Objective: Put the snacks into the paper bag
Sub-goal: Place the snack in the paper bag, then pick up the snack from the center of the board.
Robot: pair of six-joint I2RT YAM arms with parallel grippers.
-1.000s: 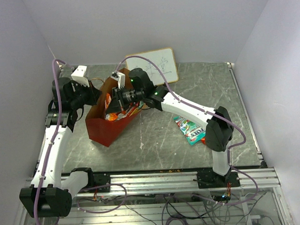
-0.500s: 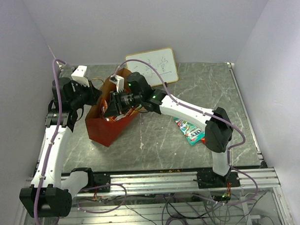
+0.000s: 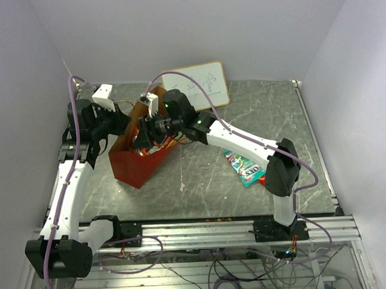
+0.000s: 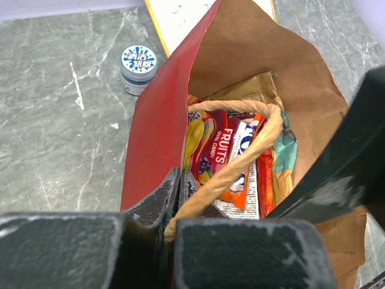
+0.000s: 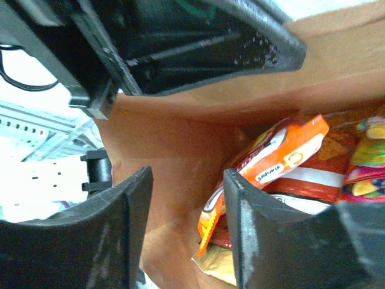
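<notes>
Inside paper bag (image 5: pixel 180 156) | orange packet (image 5: pixel 271 159) beyond parted right jaws | left jaws pinch handle (image 4: pixel 234 106)

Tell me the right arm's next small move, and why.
Probably lift the right gripper straight out of the paper bag: it is open, the orange packet lies free inside among the others, and a teal packet lies on the table. The left gripper holds the bag's handle.

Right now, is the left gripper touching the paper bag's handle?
Touching. The left wrist view shows the left gripper with its jaws shut on the twisted handle of the paper bag. The loop runs straight into the pinch.
</notes>
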